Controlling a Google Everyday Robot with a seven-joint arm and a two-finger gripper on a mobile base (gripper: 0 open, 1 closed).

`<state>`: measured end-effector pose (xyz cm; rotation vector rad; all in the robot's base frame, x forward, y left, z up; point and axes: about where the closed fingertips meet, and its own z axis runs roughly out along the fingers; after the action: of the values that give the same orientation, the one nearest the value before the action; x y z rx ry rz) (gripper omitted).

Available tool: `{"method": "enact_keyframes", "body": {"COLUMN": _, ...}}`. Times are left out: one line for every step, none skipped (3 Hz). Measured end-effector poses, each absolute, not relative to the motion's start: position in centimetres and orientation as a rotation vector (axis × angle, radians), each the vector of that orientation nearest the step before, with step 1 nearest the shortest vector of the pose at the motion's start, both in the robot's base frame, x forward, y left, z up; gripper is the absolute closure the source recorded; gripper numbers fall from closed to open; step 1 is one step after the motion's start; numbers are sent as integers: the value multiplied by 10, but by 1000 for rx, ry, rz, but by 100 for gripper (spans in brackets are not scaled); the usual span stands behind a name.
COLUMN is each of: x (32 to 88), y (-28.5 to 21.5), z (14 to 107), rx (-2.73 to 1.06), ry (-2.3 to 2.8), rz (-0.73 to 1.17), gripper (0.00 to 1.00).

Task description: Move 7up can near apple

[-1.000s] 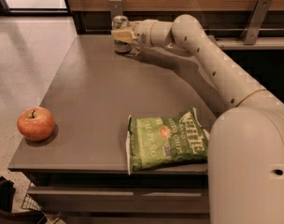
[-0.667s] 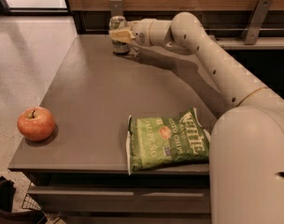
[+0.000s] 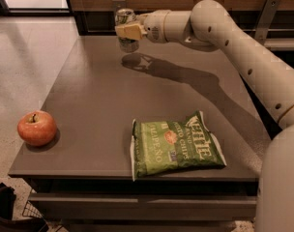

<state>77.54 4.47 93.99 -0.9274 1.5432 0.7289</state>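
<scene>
The 7up can (image 3: pixel 125 37) is silver and green and stands upright at the far edge of the table, a little above the tabletop with its shadow below it. My gripper (image 3: pixel 129 31) is shut on the can, with a cream finger (image 3: pixel 131 31) across its front. The apple (image 3: pixel 36 128) is red-orange with a short stem. It sits at the near left corner of the table, far from the can.
A flat green chip bag (image 3: pixel 176 144) lies near the front edge of the dark table (image 3: pixel 98 95), right of the middle. My arm (image 3: pixel 243 47) reaches in from the right over the far side. A wooden wall with a metal bracket (image 3: pixel 268 13) stands behind the table.
The gripper with the can has risen slightly off the tabletop at the far edge. The apple and chip bag have not moved.
</scene>
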Motion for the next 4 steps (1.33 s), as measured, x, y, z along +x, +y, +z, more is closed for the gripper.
{"method": "enact_keyframes", "body": {"x": 718, "y": 45, "z": 960, "rx": -960, "ry": 1513, "rz": 753, "gripper": 100}}
{"method": "enact_keyframes", "body": {"x": 678, "y": 47, "z": 967, "rx": -973, "ry": 1497, "rz": 769, "gripper": 100}}
{"method": "enact_keyframes", "body": {"x": 639, "y": 61, "z": 966, "rx": -995, "ry": 1473, "rz": 788, "gripper": 100}}
{"method": "enact_keyframes", "body": {"x": 602, "y": 82, "z": 953, "rx": -1024, "ry": 1447, "rz": 813, "gripper": 100}}
